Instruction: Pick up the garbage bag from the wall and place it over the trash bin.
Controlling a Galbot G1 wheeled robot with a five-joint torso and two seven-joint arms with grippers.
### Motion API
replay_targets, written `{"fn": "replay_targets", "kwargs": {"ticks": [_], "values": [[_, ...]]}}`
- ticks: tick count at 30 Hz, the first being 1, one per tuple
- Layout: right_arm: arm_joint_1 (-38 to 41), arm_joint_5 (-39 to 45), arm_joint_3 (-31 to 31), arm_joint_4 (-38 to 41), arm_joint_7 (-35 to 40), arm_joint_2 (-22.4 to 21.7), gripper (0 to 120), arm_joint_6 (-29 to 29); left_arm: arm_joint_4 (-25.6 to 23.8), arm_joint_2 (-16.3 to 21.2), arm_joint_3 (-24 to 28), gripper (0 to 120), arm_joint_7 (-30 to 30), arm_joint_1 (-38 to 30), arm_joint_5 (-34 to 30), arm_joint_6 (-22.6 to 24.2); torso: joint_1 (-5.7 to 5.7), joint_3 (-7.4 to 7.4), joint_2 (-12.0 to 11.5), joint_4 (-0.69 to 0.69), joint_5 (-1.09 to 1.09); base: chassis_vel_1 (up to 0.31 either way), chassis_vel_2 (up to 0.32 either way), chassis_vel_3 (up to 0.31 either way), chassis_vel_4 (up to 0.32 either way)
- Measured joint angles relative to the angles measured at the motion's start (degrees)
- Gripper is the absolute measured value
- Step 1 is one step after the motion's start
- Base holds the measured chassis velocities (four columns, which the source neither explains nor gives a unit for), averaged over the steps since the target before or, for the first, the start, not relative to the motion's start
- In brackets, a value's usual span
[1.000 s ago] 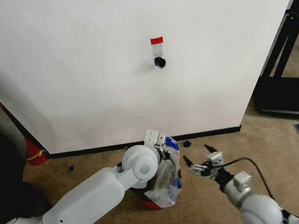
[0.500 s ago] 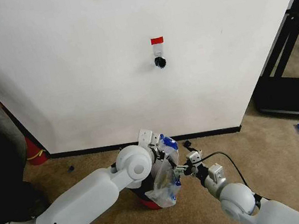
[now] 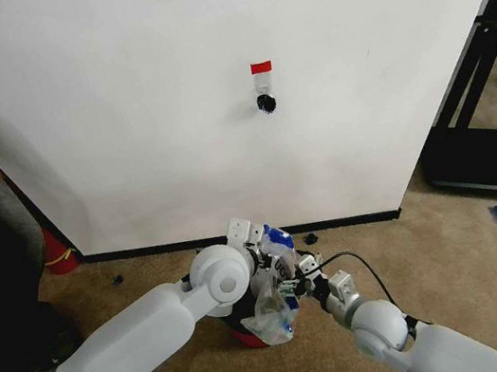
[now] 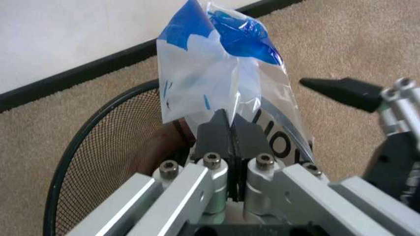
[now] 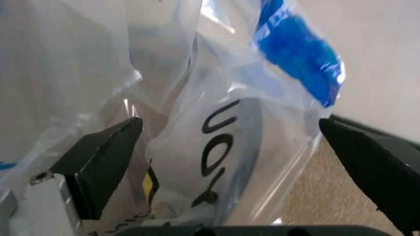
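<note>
Left gripper (image 4: 228, 129) clamping garbage bag (image 4: 220, 83) over trash bin (image 4: 98, 162), right gripper (image 5: 229, 147) wide around bag

Garbage bag (image 4: 226, 93): clear film, blue handles, dark lettering, small yellow patch. Trash bin (image 4: 98, 162): dark mesh, black rim, red base. Wall (image 3: 168, 113): plain white, black baseboard, red tape strip, black hook. Carpet: tan. Left gripper (image 4: 229, 129): black pads, silver frame

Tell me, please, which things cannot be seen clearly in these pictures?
- Trash bin: in the head view, mostly hidden behind the left gripper and the garbage bag.
- Bag print: in the right wrist view, folds hide most letters.
- Right gripper: the bag lies between its open fingers; contact is unclear.
</note>
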Motion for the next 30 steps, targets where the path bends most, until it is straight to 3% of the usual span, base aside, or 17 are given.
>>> {"fn": "replay_targets", "kwargs": {"ticks": [4,10,12,25,30], "values": [[0.23,1.47,-0.18,-0.70,1.32,1.12,95,-0.79,-0.46,0.48,0.01,0,0.04,0.06,0.10,0.00,0.00,0.00,0.00,0.00,0.00,0.000,0.000,0.000,0.000],[0.65,4.12,-0.12,-1.23,2.53,1.48,71,-2.17,-1.76,1.57,-0.05,0,0.14,0.50,0.16,0.00,0.00,0.00,0.00,0.00,0.00,0.000,0.000,0.000,0.000],[0.82,4.70,-0.16,-1.24,2.84,1.56,68,-2.57,-1.86,1.57,-0.05,0,0.14,0.50,0.16,0.00,0.00,0.00,0.00,0.00,0.00,0.000,0.000,0.000,0.000],[3.66,11.52,-0.83,0.04,10.00,2.61,17,-10.71,-3.30,2.61,-0.24,0,0.14,1.33,0.64,0.05,0.00,0.00,0.00,0.00,0.00,0.000,0.000,0.000,0.000],[3.83,12.27,-0.93,0.42,10.82,2.50,3,-11.55,-3.55,2.86,-0.64,0,0.15,1.87,0.73,0.05,0.00,0.00,0.00,0.01,0.01,0.000,0.000,0.000,0.000]]}}
